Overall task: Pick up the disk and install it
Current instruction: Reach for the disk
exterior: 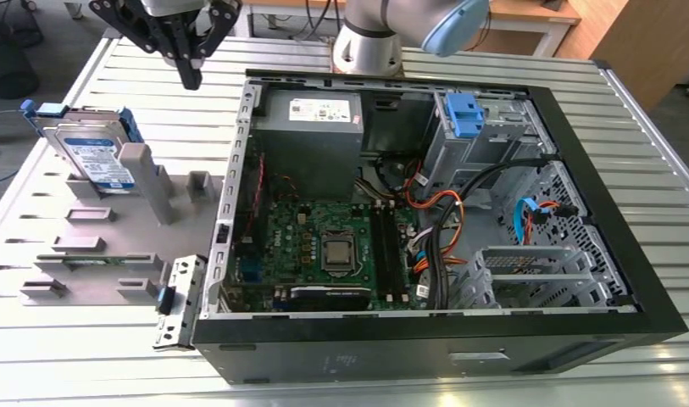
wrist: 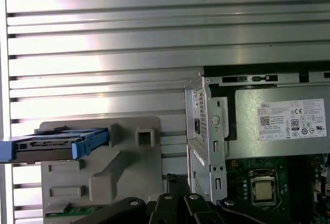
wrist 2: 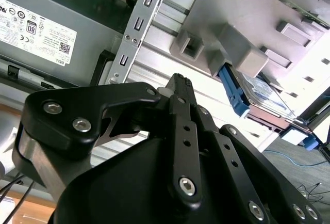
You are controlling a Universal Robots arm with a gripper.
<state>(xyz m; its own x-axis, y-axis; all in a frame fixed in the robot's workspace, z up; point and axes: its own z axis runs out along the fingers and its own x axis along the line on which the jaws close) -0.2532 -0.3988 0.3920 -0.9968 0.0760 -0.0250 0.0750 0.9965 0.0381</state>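
One black computer case [exterior: 435,352] nearest in the exterior view, lying open side up on a slatted metal table [exterior: 96,373]. Past its near wall, a green motherboard [exterior: 321,229] with a silver processor in the socket [exterior: 338,252], plus a tangle of orange, black and blue cables [exterior: 435,208] toward the exterior view's right.

Beside the case, on the exterior view's left, a grey fixture plate [exterior: 50,246] with raised blocks and slots. Farther back on that plate, the disk [exterior: 90,157]: standing on edge in a slot, leaning a little, silver face and blue-and-white label turned outward, blue side rails around it, blue handle tab at the far upper end (well outside the case). Same disk [wrist: 46,149] edge-on in the first wrist view, seated in the grey fixture, at the plate's far side from the case.

Deeper in the case, a grey power-supply box [exterior: 310,127] with a white sticker. Next to it, on the exterior view's right, a drive cage [exterior: 502,119] carrying a blue plastic bracket [exterior: 463,114].

Farther still, the gripper [exterior: 191,82], hanging above the table behind the fixture, well apart from the disk and touching nothing. Fingers drawn together to a single point, nothing between them. Same closed look of the gripper [wrist 2: 178,82] in the second wrist view. Behind all, the arm's grey base [exterior: 367,47].
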